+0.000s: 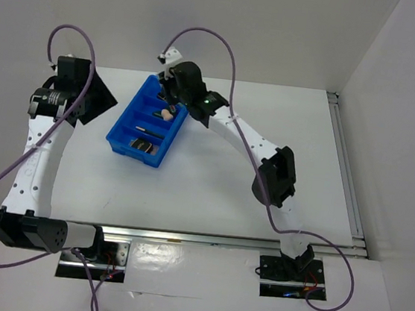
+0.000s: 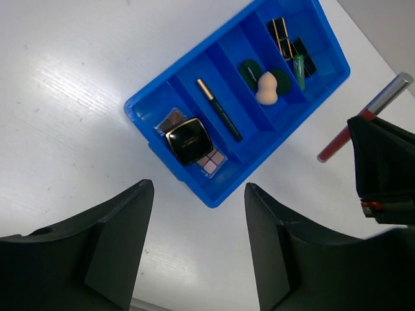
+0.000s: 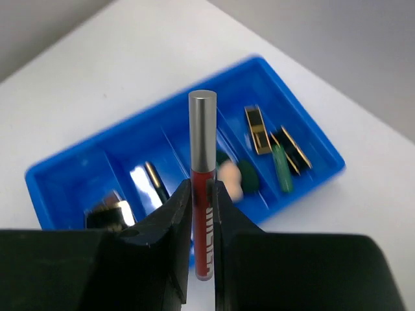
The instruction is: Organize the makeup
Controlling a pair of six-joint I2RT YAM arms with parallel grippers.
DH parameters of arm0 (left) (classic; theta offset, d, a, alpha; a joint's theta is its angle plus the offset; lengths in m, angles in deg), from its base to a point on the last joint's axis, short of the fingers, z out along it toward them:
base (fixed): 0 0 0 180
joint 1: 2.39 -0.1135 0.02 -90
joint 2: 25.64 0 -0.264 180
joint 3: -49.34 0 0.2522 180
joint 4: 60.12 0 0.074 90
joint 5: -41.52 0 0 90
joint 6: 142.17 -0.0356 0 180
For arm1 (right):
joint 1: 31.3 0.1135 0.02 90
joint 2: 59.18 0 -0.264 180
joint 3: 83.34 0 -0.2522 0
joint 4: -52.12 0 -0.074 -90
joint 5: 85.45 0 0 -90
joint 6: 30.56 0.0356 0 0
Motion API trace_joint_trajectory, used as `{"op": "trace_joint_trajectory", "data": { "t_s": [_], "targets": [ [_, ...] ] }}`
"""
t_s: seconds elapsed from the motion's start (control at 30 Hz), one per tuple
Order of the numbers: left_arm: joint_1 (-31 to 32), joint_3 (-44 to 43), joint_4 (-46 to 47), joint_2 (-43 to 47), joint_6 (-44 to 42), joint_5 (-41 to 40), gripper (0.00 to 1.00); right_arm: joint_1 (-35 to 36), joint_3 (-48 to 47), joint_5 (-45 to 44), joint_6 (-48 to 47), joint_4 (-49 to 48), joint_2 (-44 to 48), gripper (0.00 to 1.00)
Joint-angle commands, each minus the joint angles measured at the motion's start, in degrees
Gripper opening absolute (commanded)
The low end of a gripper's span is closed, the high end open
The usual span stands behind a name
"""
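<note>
The blue divided tray (image 1: pixel 128 109) holds the makeup. In the left wrist view its compartments (image 2: pixel 285 133) hold a brown-pink eyeshadow palette under a dark square compact (image 2: pixel 188 139), a thin dark pencil (image 2: pixel 219 110), a beige sponge (image 2: pixel 267 89) beside a dark round compact (image 2: pixel 249 70), and a green pencil (image 2: pixel 299 70) with black-gold lipstick tubes (image 2: pixel 282 35). My right gripper (image 3: pixel 201 194) is shut on a red tube with a silver cap (image 3: pixel 203 139) and holds it above the tray's far end (image 1: pixel 167 85). My left gripper (image 2: pixel 198 186) is open and empty, left of the tray (image 1: pixel 97 102).
The white table has a metal rail (image 1: pixel 352 172) along its right edge and one (image 1: pixel 205 238) along the near edge. White walls close in the back and right. The right arm's elbow (image 1: pixel 276 177) hangs over the table right of the tray.
</note>
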Motion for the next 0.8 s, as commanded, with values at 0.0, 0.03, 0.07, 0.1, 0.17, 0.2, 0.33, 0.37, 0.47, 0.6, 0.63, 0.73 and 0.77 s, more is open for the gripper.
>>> {"op": "trace_joint_trajectory", "data": {
  "t_s": [0.0,0.03,0.07,0.1,0.17,0.2,0.33,0.37,0.47,0.6,0.63,0.73,0.77],
  "targets": [
    [-0.76,-1.60,-4.05,2.84,10.87,-6.30,0.71,2.16,-7.94,1.28,-5.69,-5.04,-7.63,0.00],
    [-1.28,-1.59,-4.06,2.84,10.89,-6.30,0.71,2.87,-10.83,1.28,-6.40,-6.36,-9.04,0.00],
    [-1.29,-1.59,-4.06,2.84,11.41,-5.43,0.71,3.40,-11.73,1.28,-7.02,-7.24,-11.22,0.00],
    [-1.29,-1.59,-4.06,2.84,11.42,-5.43,0.71,3.93,-12.26,1.28,-7.55,-8.21,-12.03,0.00],
    [-1.29,-1.59,-4.75,3.37,11.42,-5.43,0.71,4.55,-12.27,1.28,-8.17,-10.66,-13.26,0.00],
    [-1.81,-2.38,-4.76,3.37,11.42,-6.12,0.71,5.07,-12.27,1.28,-8.17,-10.68,-14.23,0.00],
    [-1.81,-2.38,-5.29,4.60,10.72,-8.23,0.71,5.08,-12.27,3.99,-8.17,-11.99,-16.51,0.00],
    [-1.81,-2.38,-5.29,4.60,10.71,-8.93,0.71,5.08,-12.27,4.01,-8.17,-11.39,-16.52,0.00],
    [-1.81,-1.68,-5.29,4.60,9.49,-9.56,0.71,6.21,-10.69,4.54,-9.48,-11.38,-17.14,0.00],
    [-1.81,-0.45,-4.76,4.60,9.48,-9.56,0.71,6.83,-9.98,3.83,-10.19,-9.63,-18.53,0.00],
    [-1.81,-0.45,-4.76,5.12,8.87,-9.56,0.71,6.83,-9.98,3.83,-10.19,-9.62,-19.41,0.00],
    [-1.81,-0.45,-4.23,5.13,7.82,-9.56,0.71,7.36,-10.51,3.31,-10.19,-8.92,-20.12,0.19],
    [-1.81,-0.45,-4.23,5.13,7.81,-9.56,0.71,7.36,-11.12,3.31,-10.19,-8.92,-20.12,0.32]
  ]
}}
